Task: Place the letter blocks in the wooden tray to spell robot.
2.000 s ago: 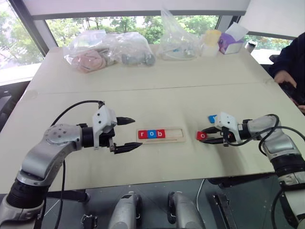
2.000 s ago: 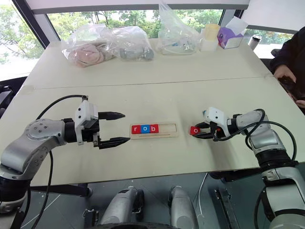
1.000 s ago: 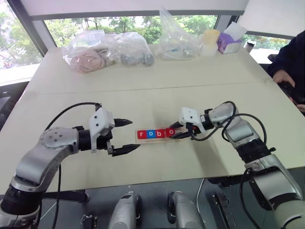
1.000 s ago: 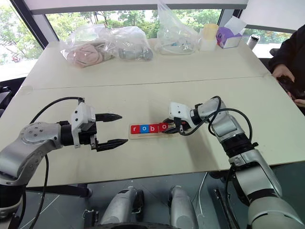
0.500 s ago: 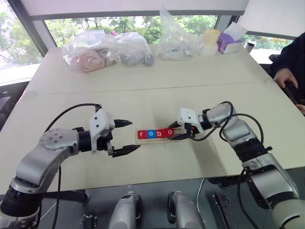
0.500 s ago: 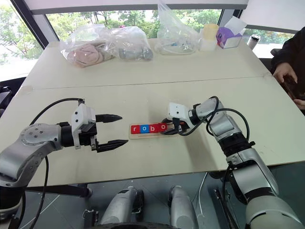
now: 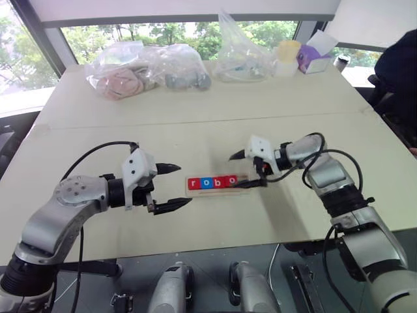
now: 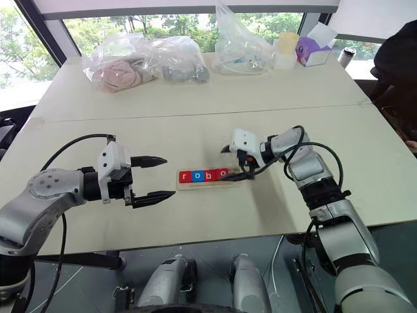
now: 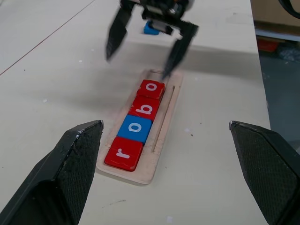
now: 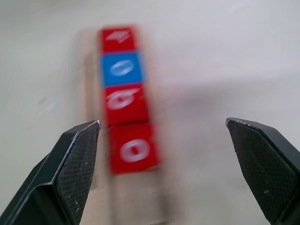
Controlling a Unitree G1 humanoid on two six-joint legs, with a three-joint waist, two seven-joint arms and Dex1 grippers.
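Four letter blocks [image 7: 213,182], r-o-b-o, sit in the wooden tray [image 9: 165,117] mid-table toward the near edge. The right gripper [image 7: 246,168], fingers spread wide, hangs over the tray's right end; the left gripper [image 7: 171,188], also spread, hovers just left of it. The left wrist view catches a blue block [image 9: 151,29] on the table behind the right gripper.

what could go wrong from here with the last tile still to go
1. The right claw hangs open just over the tray's free end; one finger reaches down near the second o tile, so a careless pull-back might nudge it.
2. The blue tile lies on the table beyond the right claw, partly hidden by it, so the next grasp could be off.
3. The wooden tray lies loose on the table; pushing the last tile in might slide it.
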